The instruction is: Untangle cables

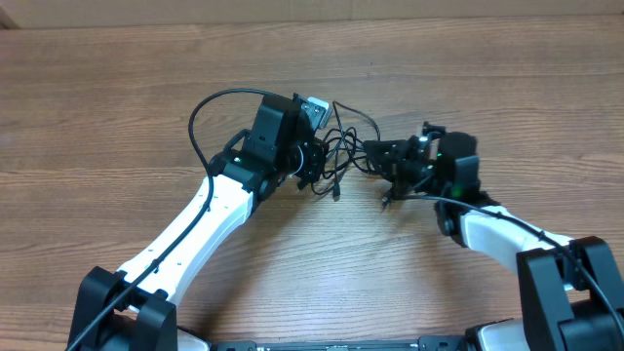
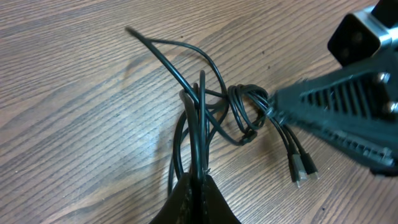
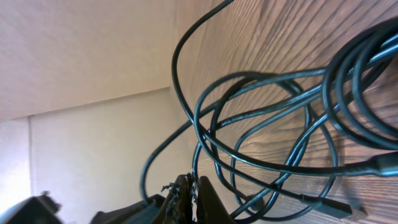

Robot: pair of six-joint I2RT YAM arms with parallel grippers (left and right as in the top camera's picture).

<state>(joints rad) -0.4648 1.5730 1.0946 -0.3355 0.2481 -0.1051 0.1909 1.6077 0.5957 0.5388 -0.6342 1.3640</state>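
Cables (image 1: 341, 146) knotted above wooden surface (image 1: 117, 78), pinched between left gripper (image 2: 200, 180) and right gripper (image 2: 273, 102), both clamped tight on strands; two plugs (image 2: 303, 173) loose just beside right gripper.

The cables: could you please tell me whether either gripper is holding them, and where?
Both hold the cables: the left gripper is shut on strands on one side; the right gripper pinches the looped bundle opposite, near two plugs.

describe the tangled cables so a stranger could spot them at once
Above the wooden table, look where the left gripper and right gripper nearly meet. The cables are the knot of thin black loops both pinch; unlike the thicker arm cable, they end in small plugs.
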